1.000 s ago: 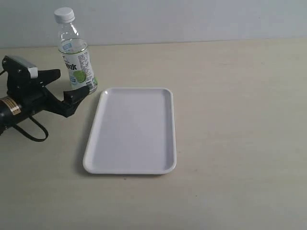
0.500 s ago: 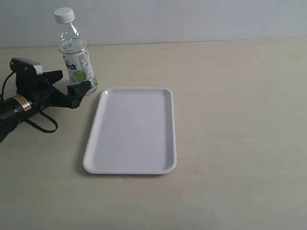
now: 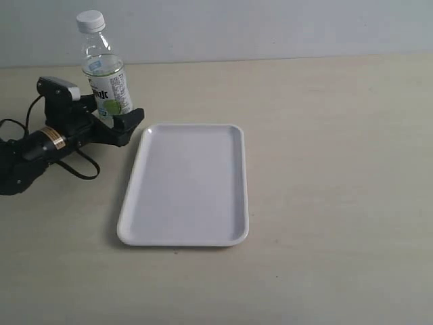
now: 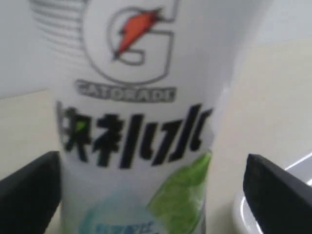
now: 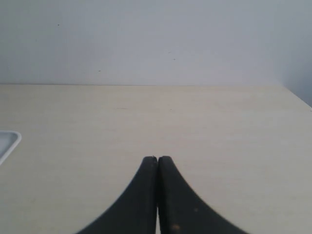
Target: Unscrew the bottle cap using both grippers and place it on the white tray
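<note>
The pale beige worktop (image 3: pixel 338 169) fills most of the exterior view. The white tray (image 3: pixel 183 242) lies flat on it left of centre, long side running away from the camera, with nothing on it.

At the far left corner of the tray, just beside it, the bottle (image 3: pixel 105 74) stands upright on the worktop. Its lime label faces the left wrist camera, where the bottle (image 4: pixel 141 97) fills the picture.

The left hand (image 3: pixel 114 114) lies low over the worktop, reaching in from the left with its black cable (image 3: pixel 74 166) looped beside it. It is spread wide around the lower part of the bottle. In the left wrist view the hand (image 4: pixel 153 195) has one black finger on each side of the label. One finger is close against the bottle and the other shows a clear gap, so nothing is clamped.

The right hand (image 5: pixel 157 159) appears only in its own wrist view. Its two black tips are pressed together over bare worktop, holding nothing.

The bottle cap (image 3: pixel 90 21) sits on the bottle's neck, well above the left hand.
</note>
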